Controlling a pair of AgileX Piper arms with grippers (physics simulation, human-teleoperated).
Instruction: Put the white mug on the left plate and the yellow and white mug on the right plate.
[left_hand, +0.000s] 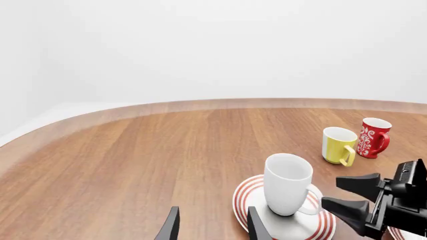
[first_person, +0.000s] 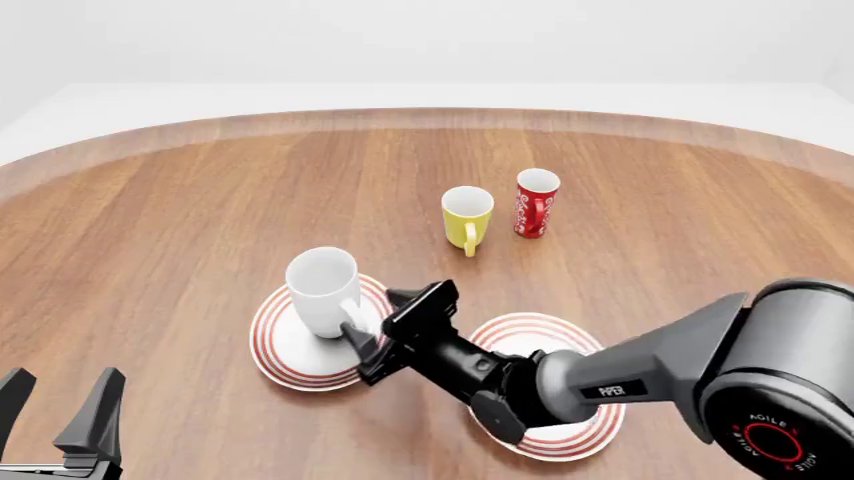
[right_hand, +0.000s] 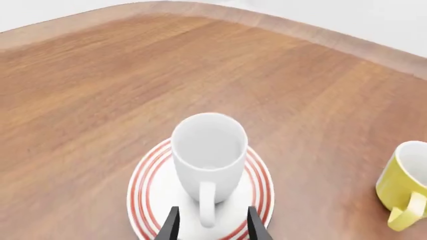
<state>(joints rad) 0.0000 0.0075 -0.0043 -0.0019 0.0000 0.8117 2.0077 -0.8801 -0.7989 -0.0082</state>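
The white mug stands upright on the left plate, handle toward my right gripper. That gripper is open, its fingers on either side of the handle without gripping it; the right wrist view shows the mug, the plate and the gripper. The yellow and white mug stands on the bare table farther back, also in the right wrist view. The right plate lies partly under my right arm. My left gripper is open and empty at the near left, away from everything.
A red-and-white patterned cup stands just right of the yellow mug. The left wrist view shows the white mug, yellow mug, red cup and right gripper. The round table's far edge curves behind.
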